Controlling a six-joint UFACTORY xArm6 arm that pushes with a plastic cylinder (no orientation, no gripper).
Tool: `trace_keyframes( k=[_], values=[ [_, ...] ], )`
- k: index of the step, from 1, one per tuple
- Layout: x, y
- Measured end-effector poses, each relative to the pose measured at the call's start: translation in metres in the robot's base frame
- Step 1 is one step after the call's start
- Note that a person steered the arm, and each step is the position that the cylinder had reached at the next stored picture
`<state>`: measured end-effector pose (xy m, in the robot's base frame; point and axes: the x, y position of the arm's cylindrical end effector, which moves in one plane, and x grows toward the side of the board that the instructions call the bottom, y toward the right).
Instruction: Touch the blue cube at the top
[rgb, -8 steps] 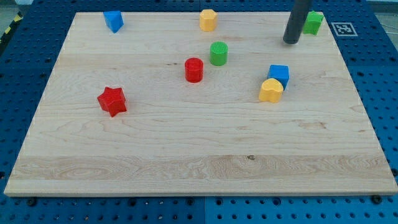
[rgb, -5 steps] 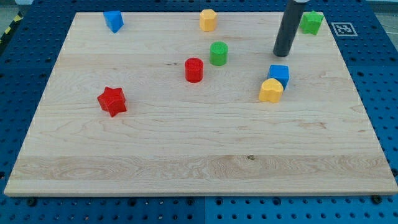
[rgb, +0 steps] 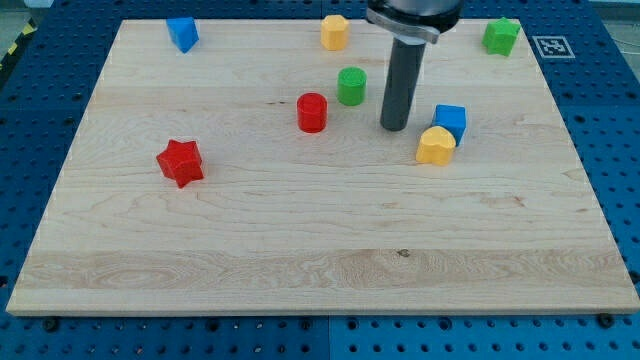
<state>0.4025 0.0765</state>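
A blue block (rgb: 182, 32) sits near the board's top left corner. A blue cube (rgb: 450, 121) sits right of centre, touching a yellow block (rgb: 435, 146) just below it. My tip (rgb: 394, 127) stands on the board left of that blue cube, with a gap between them, and right of the green cylinder (rgb: 351, 86). The top-left blue block is far to my tip's left.
A red cylinder (rgb: 312, 112) lies left of my tip. A red star (rgb: 180, 162) is at the left. A yellow block (rgb: 334, 32) and a green block (rgb: 501, 36) sit along the top edge of the wooden board (rgb: 300, 250).
My tip has moved from near the top right green block down and to the left, ending beside the blue cube. No block has moved.
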Motion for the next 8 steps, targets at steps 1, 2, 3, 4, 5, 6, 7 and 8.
trace_keyframes(
  k=[1,2,3,4,5,6,7,8],
  values=[
    [0.016,-0.013],
    [0.036,-0.013],
    [0.038,-0.013],
    [0.038,-0.013],
    [0.053,-0.013],
    [0.073,-0.013],
    [0.086,-0.019],
    [0.09,-0.029]
  ],
)
